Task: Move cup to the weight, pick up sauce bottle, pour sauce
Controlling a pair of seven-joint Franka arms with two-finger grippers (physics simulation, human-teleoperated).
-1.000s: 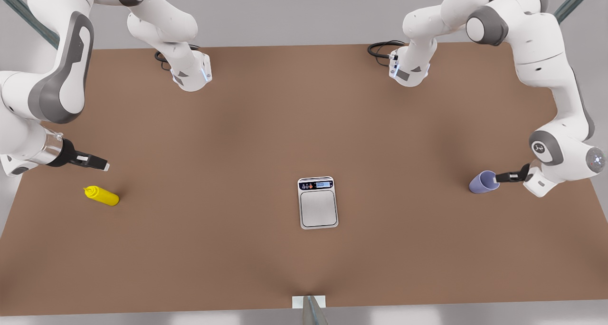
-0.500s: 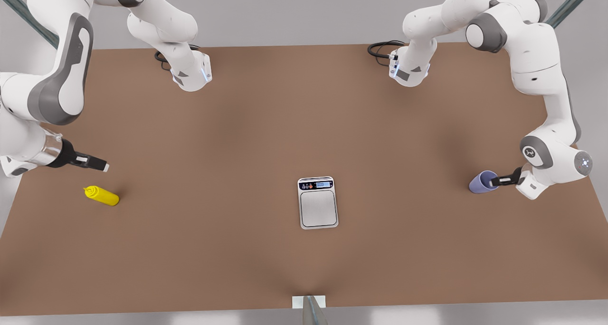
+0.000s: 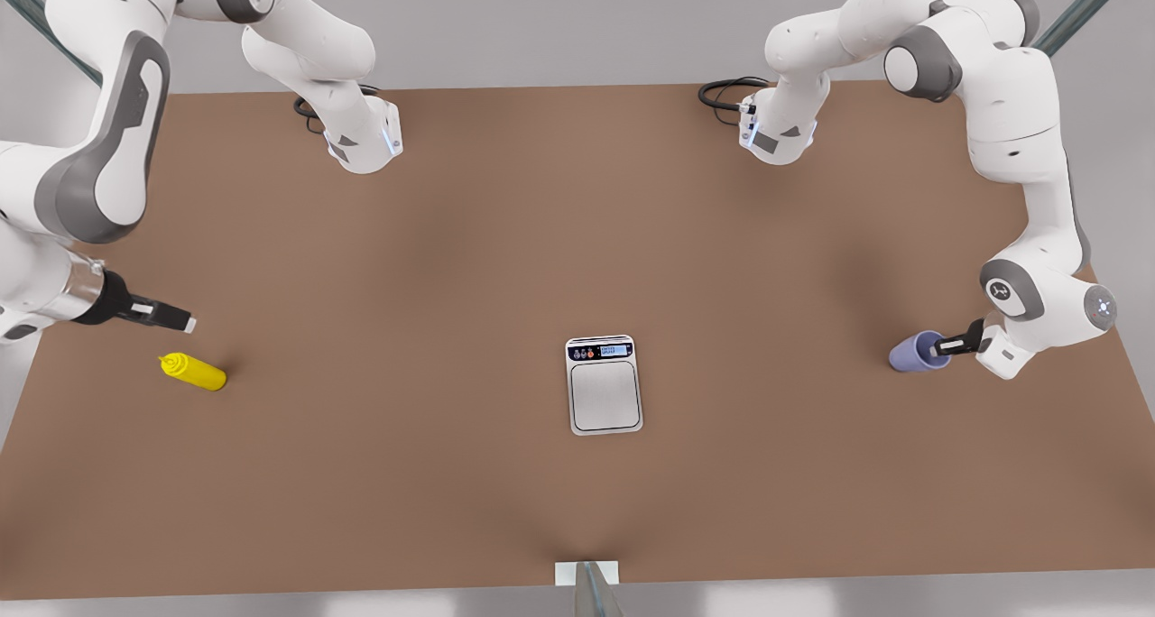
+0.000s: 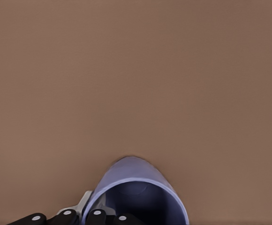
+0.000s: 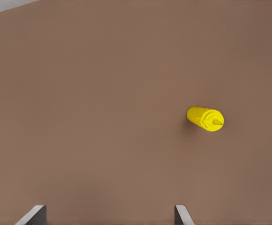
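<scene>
Cup-moving work is being shown on a brown table [image 3: 505,238], the largest thing in sight, on which everything else is being carried. Both white arms are being held low over its two ends. The weight [image 3: 605,384], taken as the landmark, is lying flat near the middle of the table with its display strip turned toward the arm bases. Well apart from the weight, toward the front view's right, the cup [image 3: 915,352] is being gripped by the left gripper [image 3: 947,345]; in the left wrist view the cup [image 4: 136,197] is being pinched at its rim, with one finger [image 4: 110,218] inside the mouth and the other outside the wall. Well apart from the weight on the opposite side, toward the front view's left, the sauce bottle [image 3: 194,372] is standing upright, untouched. The right gripper [image 3: 185,323] is being held just above and beside it, its fingers [image 5: 33,214] spread apart in the right wrist view, where the sauce bottle [image 5: 205,118] is seen nozzle-first.
</scene>
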